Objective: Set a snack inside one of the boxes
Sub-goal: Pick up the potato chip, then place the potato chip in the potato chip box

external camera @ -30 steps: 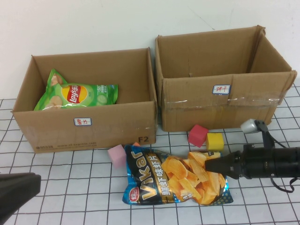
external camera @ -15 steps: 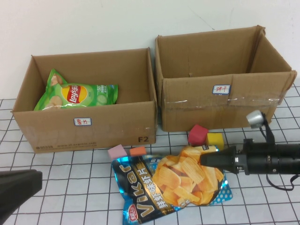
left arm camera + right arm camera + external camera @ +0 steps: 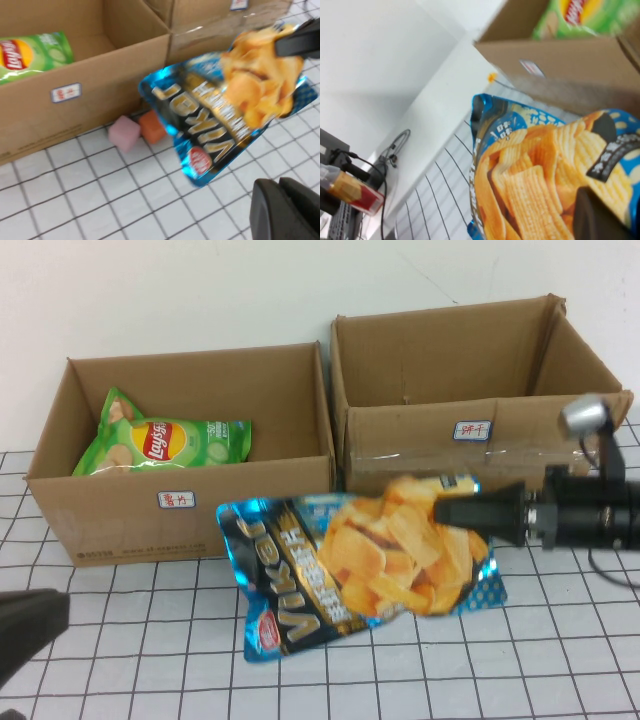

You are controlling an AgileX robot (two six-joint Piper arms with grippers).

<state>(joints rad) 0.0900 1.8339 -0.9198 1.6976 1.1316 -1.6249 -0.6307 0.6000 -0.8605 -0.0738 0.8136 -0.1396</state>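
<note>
The right gripper reaches in from three o'clock, pinching the chip bag by its right edge. Held at one side only, the bag hangs tilted and slack, clear of the gridded table, with its blue end drooping toward seven o'clock. In the left wrist view the bag floats above the tiles in front of the box walls, so the lift looks meant to clear a rim.

Behind the bag, at eleven o'clock, the left box already holds a green bag leaning on its back-left corner. At one o'clock the right box shows nothing inside from here. Either could take the snack; the right box is nearer the gripper, but which is meant I cannot judge.

A pink cube and an orange cube sit touching at the foot of the left box, just below the bag's low end, and are best left alone.

The left gripper is held high at eight o'clock, well apart; its fingers are pressed together, holding nothing.
</note>
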